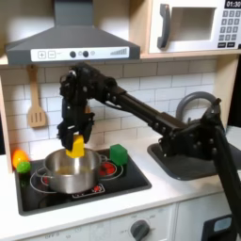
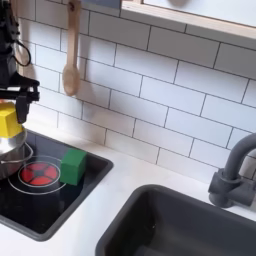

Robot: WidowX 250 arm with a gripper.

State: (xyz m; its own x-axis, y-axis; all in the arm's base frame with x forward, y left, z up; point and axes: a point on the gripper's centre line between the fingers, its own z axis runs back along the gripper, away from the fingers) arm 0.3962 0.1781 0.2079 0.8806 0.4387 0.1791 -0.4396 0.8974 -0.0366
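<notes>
In the first exterior view my gripper (image 1: 74,137) hangs over the left of the stove, shut on a yellow object (image 1: 75,147). The object hangs just above the open silver pot (image 1: 70,172) on the left burner. In the second exterior view the gripper (image 2: 12,100) is at the left edge, with the yellow object (image 2: 8,123) under its fingers and over the pot (image 2: 11,157). A green block (image 1: 119,154) (image 2: 72,166) stands on the stove just right of the pot, apart from it.
A black stovetop (image 1: 127,179) (image 2: 45,205) has red burner rings. A yellow-green toy (image 1: 19,161) lies at its left edge. A wooden spatula (image 1: 36,102) (image 2: 70,60) hangs on the tiled wall. Sink (image 1: 193,165) (image 2: 180,228) and faucet (image 2: 232,178) are to the right.
</notes>
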